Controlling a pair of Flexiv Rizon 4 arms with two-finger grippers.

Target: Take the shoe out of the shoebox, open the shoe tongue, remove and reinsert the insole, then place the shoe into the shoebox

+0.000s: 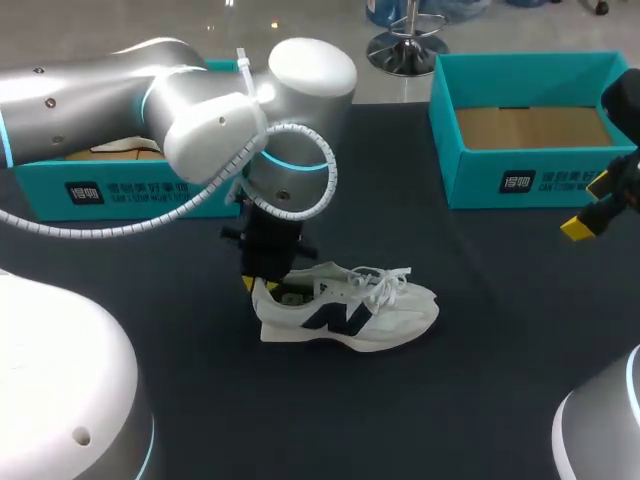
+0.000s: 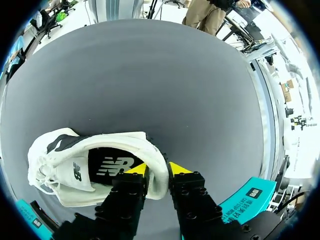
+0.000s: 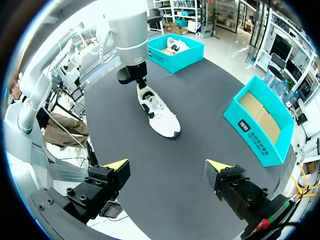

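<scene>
A white sneaker (image 1: 350, 310) with a dark side logo lies upright on the dark table, toe to the right. My left gripper (image 1: 262, 285) stands over its heel. In the left wrist view the left gripper (image 2: 158, 169) straddles the heel collar of the shoe (image 2: 75, 165), one finger inside and one outside, both against it. The black insole (image 2: 112, 165) shows inside the shoe. My right gripper (image 1: 580, 228) hangs at the right edge, wide open and empty (image 3: 167, 170), far from the shoe (image 3: 159, 112).
An open teal shoebox (image 1: 530, 175) with a brown bottom stands at the back right. A second teal box (image 1: 130, 190) sits at the back left behind my left arm; the right wrist view shows another white shoe in that box (image 3: 175, 55).
</scene>
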